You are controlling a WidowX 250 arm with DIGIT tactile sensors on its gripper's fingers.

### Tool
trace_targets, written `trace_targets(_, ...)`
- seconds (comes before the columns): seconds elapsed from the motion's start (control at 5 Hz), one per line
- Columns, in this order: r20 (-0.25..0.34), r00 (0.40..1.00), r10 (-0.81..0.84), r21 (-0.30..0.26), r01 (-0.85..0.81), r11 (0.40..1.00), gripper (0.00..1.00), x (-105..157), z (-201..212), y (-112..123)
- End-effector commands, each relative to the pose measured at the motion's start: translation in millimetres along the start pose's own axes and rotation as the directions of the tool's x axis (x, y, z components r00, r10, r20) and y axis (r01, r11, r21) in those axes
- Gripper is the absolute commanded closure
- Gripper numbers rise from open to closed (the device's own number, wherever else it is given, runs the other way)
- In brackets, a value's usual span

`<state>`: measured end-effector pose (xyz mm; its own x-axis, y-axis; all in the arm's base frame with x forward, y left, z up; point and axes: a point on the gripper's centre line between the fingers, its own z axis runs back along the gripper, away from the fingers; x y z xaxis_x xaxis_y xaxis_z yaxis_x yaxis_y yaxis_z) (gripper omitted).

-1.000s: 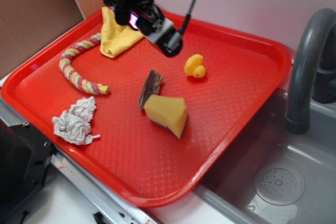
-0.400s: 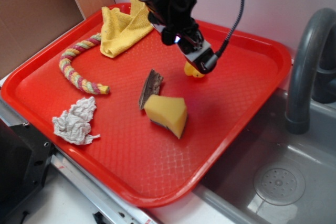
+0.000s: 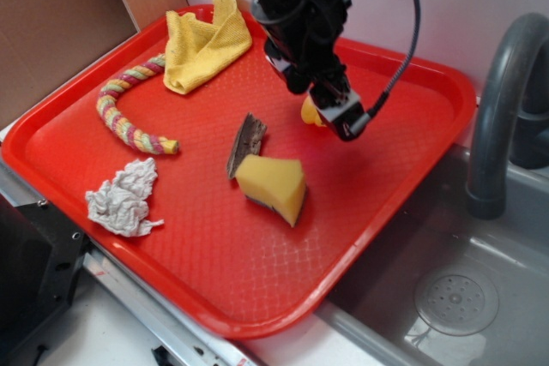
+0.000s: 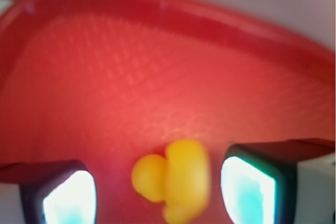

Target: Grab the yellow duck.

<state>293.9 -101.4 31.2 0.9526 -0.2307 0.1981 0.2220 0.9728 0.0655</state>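
The yellow duck (image 4: 173,179) lies on the red tray (image 4: 157,77) between my two fingertips in the wrist view, with a gap on each side. My gripper (image 4: 157,192) is open around it, not touching it. In the exterior view the gripper (image 3: 334,113) is low over the tray's far right part and hides most of the duck (image 3: 308,111); only a yellow sliver shows at its left.
On the tray (image 3: 403,160) lie a yellow wedge sponge (image 3: 273,186), a dark brown strip (image 3: 247,143), a yellow cloth (image 3: 202,40), a striped rope (image 3: 124,113) and crumpled white paper (image 3: 124,199). A grey sink (image 3: 455,289) and faucet (image 3: 502,100) stand at the right.
My gripper has moved from the tray's back near the cloth to the right and down, and now stands over the duck. The duck has not moved.
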Motion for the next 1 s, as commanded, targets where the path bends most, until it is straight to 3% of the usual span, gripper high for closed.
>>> trace_targets(0.0,0.017,0.999,0.027,0.025,-0.027,0.999,0.78,8,-5,4)
trace_targets(0.2,0.02,0.999,0.039,0.026,-0.039,0.999,1.0,8,-5,7)
trace_targets(0.4,0.013,0.998,0.065,0.028,-0.065,0.997,1.0,7,0,13)
trace_targets(0.6,-0.014,0.975,0.22,0.006,-0.22,0.976,1.0,7,49,30)
trace_targets(0.8,-0.038,0.933,0.357,-0.098,-0.359,0.928,1.0,-4,98,45)
